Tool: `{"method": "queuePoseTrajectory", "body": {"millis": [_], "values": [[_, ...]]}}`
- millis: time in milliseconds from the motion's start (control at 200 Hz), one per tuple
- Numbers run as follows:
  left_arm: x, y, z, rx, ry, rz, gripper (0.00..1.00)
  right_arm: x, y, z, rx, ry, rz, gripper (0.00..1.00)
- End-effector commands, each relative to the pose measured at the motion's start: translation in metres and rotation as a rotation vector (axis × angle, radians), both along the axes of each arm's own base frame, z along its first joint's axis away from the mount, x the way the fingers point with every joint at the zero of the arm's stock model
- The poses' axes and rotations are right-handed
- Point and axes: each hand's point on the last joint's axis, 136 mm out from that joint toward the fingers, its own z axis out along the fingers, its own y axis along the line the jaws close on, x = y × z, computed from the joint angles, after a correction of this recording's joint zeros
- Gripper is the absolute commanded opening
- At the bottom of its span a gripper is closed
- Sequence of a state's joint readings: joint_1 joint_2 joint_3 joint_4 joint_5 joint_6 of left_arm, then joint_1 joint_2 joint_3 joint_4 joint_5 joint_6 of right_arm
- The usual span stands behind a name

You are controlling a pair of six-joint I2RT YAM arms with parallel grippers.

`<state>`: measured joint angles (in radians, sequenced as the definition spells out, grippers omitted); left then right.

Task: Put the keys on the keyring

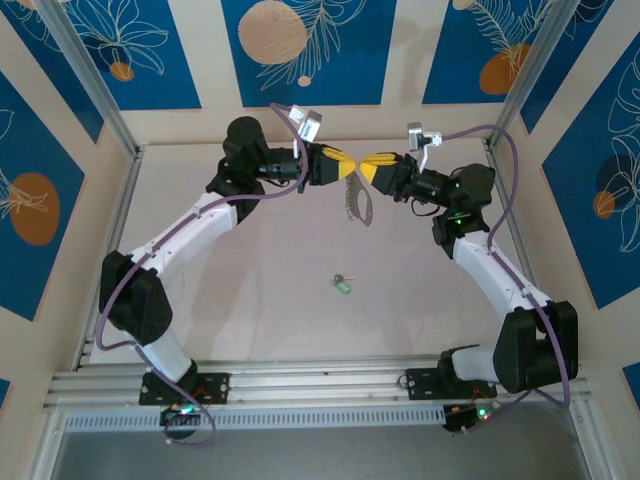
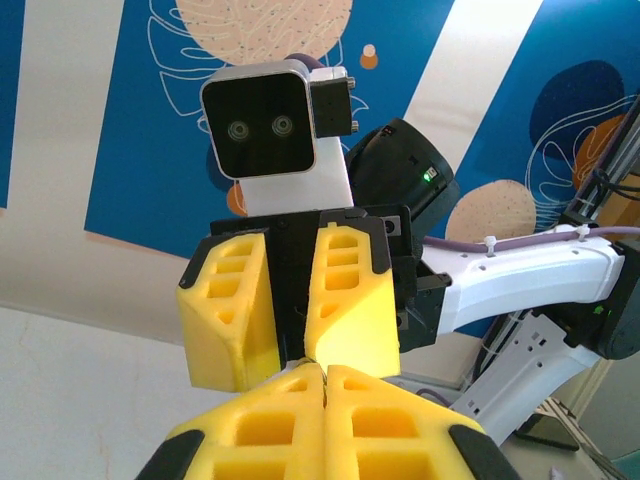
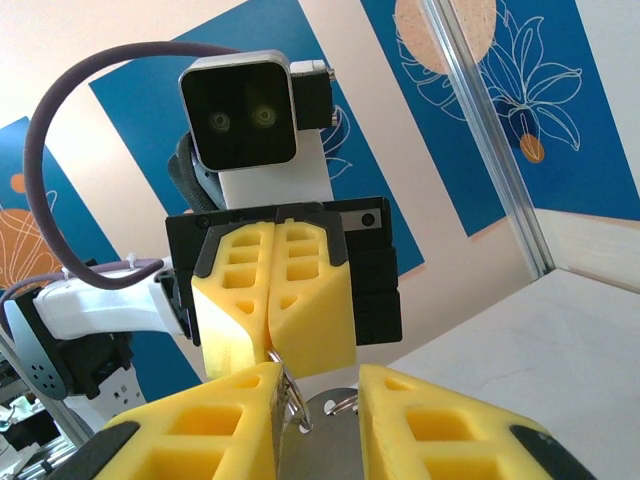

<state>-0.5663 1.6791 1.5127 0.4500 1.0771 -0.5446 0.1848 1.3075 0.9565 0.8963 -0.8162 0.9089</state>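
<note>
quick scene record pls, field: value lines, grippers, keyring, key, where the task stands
left gripper: shut, apparently pinching the top of the keyring
right gripper: jaws apart on either side of the keyring, tip to tip with the left
keyring: hanging in the air below the fingertips
key: green-headed, lying on the table, apart from both grippers
task state: key not yet on the keyring

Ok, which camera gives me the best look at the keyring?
Top external: the whole keyring hangs in clear sight, with its fringe along one edge. The right wrist view catches just a close-up bit of its metal between the right gripper fingers.
</note>
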Motion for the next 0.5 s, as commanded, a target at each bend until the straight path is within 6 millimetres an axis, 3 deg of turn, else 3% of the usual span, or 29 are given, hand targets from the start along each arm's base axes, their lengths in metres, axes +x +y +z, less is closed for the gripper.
{"method": "queuePoseTrajectory", "body": {"millis": [0, 495], "values": [[-0.021, -0.004, 0.007, -0.017, -0.046, -0.087, 0.0, 0.001, 0.0, 0.013, 0.015, -0.035, -0.007, 0.27], [-0.019, -0.006, 0.007, -0.022, -0.052, -0.074, 0.0, -0.005, 0.011, 0.003, -0.012, -0.023, 0.054, 0.14]]}}
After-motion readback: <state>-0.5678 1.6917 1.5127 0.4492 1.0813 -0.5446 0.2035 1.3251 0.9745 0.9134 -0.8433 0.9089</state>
